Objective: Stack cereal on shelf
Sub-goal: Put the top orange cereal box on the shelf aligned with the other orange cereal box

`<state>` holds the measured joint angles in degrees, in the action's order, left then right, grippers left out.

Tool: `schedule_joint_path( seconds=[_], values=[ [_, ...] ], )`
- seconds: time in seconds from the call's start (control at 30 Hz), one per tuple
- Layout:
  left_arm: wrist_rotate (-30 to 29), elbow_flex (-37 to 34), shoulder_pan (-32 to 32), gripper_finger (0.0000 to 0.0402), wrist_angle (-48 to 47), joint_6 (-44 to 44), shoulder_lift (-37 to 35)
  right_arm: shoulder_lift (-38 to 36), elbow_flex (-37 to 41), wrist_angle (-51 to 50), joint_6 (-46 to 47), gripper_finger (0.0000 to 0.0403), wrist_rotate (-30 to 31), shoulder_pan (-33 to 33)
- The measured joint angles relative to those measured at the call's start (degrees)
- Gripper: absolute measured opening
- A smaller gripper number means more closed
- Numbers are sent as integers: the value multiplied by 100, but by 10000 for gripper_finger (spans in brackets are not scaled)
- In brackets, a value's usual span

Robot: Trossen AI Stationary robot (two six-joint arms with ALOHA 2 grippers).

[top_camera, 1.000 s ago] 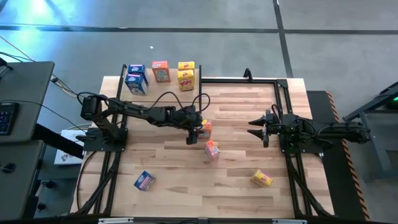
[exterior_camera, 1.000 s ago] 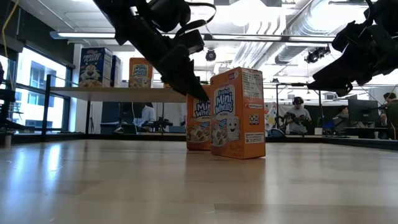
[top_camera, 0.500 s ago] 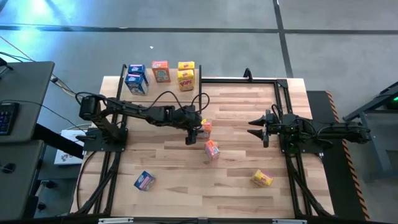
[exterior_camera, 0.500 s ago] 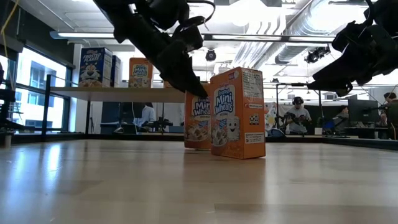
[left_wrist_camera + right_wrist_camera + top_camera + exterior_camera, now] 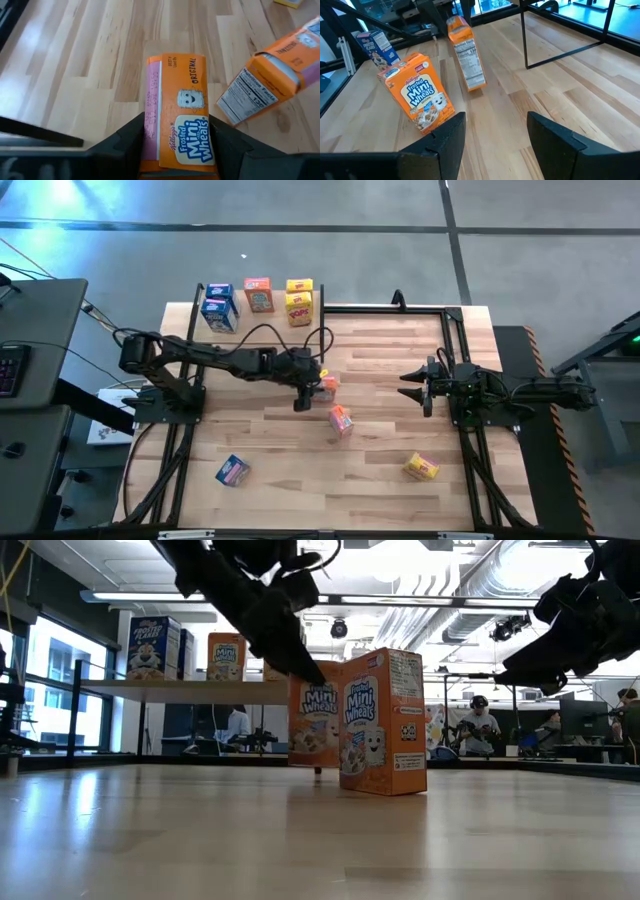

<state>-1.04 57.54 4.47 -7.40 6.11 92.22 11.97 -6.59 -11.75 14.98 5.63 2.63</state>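
My left gripper (image 5: 304, 387) is shut on an orange cereal box (image 5: 176, 117) near the table's middle; the box also shows in the low view (image 5: 315, 725). A second orange box (image 5: 382, 725) stands upright on the table just beside it. A blue box (image 5: 231, 470) and a yellow box (image 5: 421, 468) lie near the front edge. The shelf (image 5: 185, 690) at the far left carries a blue (image 5: 218, 308), an orange (image 5: 259, 295) and a yellow box (image 5: 299, 302). My right gripper (image 5: 492, 137) is open and empty at the table's right. My left gripper pinches the orange box between its two fingers, one on each broad face (image 5: 150, 135), near the box's top end. The fingers (image 5: 300, 665) slant down at it from above and from the table's left. The box hangs roughly upright, its bottom just clear of the table.
Black frame rails (image 5: 455, 330) run along the table's right and far edges. Bare tabletop (image 5: 270, 430) lies between the held box and the blue box.
My left gripper has drawn back a little toward the table's left and risen, still shut on the orange box. The box has gone from standing on the table to hanging just clear of it, moving away from the second orange box.
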Motion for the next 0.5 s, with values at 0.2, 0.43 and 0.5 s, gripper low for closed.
schedule_joint_path(
  seconds=[0.2, 0.43, 0.5],
  values=[
    [-6, 0, 0, 160, -478, 11, -389, 0, 0, -12, 1, 205, 0, -1],
    [-165, 0, 9, 160, -1119, 134, -1241, 0, 0, -54, 0, 205, 0, 0],
    [-239, 0, 9, 160, -1324, 164, -1520, 0, 0, -57, 2, 205, 0, -1]
  ],
)
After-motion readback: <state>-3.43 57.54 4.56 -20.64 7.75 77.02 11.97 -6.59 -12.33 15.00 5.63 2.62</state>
